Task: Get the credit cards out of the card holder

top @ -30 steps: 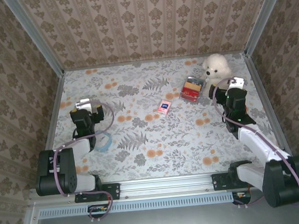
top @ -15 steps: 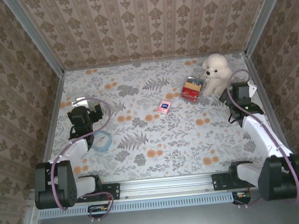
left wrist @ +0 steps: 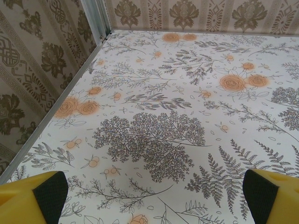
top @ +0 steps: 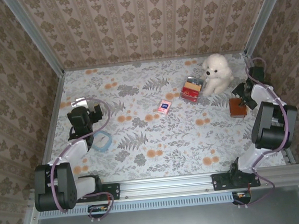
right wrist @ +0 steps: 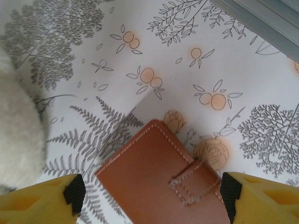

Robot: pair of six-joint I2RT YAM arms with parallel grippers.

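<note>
A brown leather card holder [right wrist: 159,179] lies flat on the floral table, its strap flap shut, so the credit cards are hidden inside. My right gripper [right wrist: 153,195] hangs just over it, open, one black pad [right wrist: 74,190] left of the holder and the other close to its strap side. From above, the card holder [top: 237,107] lies near the right wall under my right gripper [top: 244,97]. My left gripper [left wrist: 154,200] is open over bare tablecloth at the left [top: 93,111].
A white plush dog [top: 217,73] sits just left of the holder, its fur at the edge [right wrist: 16,135] of the right wrist view. A red box [top: 191,90], a small pink packet [top: 164,107] and a blue ring [top: 104,141] lie on the table. The right wall rail [top: 256,76] is close.
The right arm has swung out toward the right wall, uncovering the brown card holder, and its jaws have narrowed a little. The left arm shifted slightly early on, then held still.
</note>
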